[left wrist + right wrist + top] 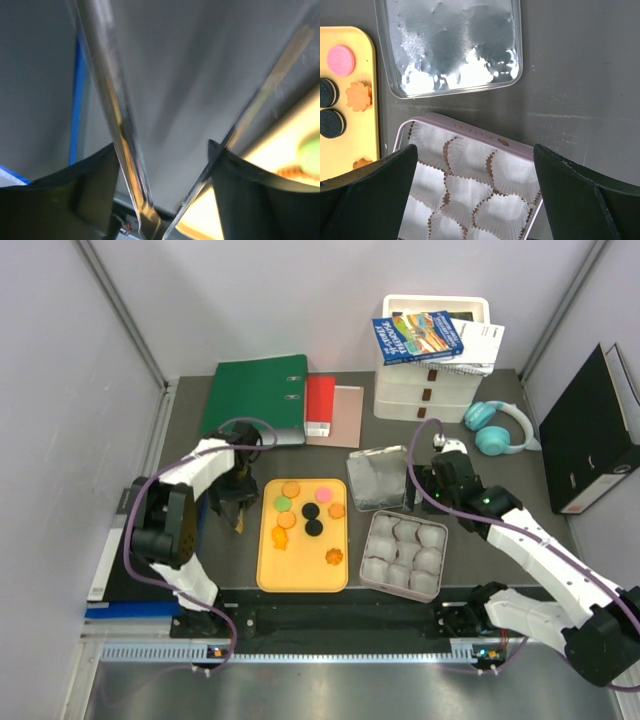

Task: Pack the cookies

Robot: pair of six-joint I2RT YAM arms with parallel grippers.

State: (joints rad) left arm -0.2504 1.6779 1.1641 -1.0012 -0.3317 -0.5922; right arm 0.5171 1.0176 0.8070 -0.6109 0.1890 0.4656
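The cookies lie loose on a yellow tray: several orange rounds and flowers, two black, one green, one pink. My left gripper is just left of the tray and is open around metal tongs, whose two arms spread out between its fingers. My right gripper is open and empty above the far edge of a pink box filled with white paper cups. The pink cookie and a black one also show in the right wrist view.
The box's clear lid lies behind the box. At the back are a green binder, a red book, a white drawer unit with books on top, teal headphones and a black binder.
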